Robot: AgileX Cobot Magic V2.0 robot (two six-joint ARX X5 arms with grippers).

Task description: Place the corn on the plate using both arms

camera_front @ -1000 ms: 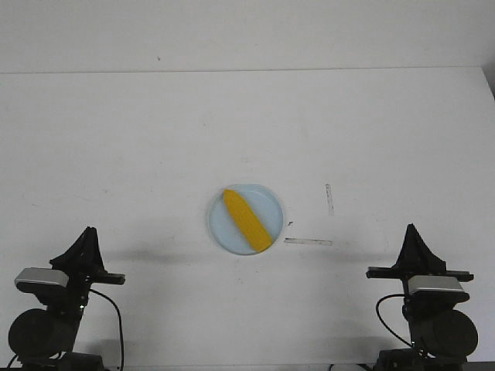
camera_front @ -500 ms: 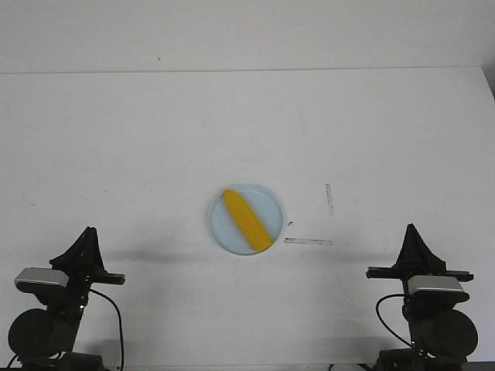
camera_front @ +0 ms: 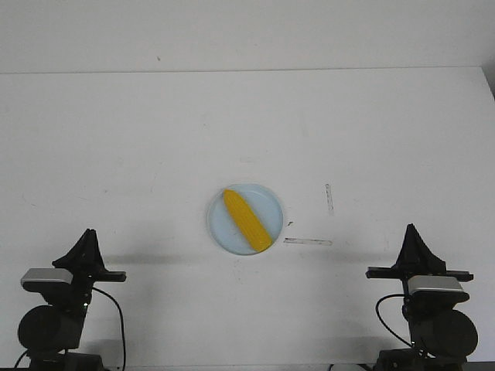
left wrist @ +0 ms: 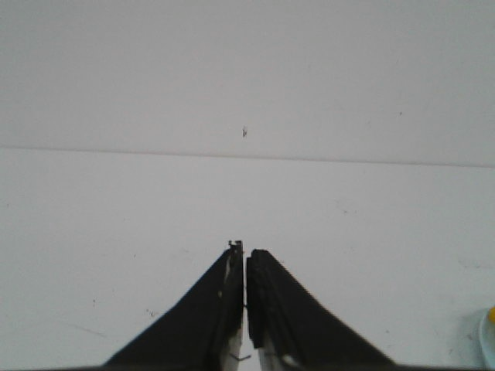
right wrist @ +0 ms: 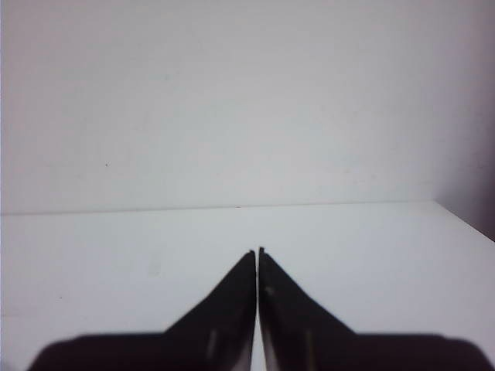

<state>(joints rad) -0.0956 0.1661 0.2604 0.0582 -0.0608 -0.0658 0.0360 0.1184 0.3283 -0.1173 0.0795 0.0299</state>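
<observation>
The yellow corn (camera_front: 247,220) lies slantwise on the pale blue plate (camera_front: 271,205) near the middle of the white table. A sliver of the plate (left wrist: 489,340) with a bit of yellow shows at the edge of the left wrist view. My left gripper (camera_front: 87,234) sits shut at the front left, well away from the plate, with nothing between its fingers (left wrist: 267,290). At the front right my right gripper (camera_front: 411,230) is also shut and empty, its tips (right wrist: 257,251) pressed together over bare table.
Two thin tape marks (camera_front: 308,241) lie on the table just right of the plate. The table's far edge (camera_front: 247,71) meets a white wall. Black cables (camera_front: 116,313) trail from both arm bases at the front.
The left arm's base and camera module have shifted slightly to the right in the front view. The corn, the plate and the right arm have not moved.
</observation>
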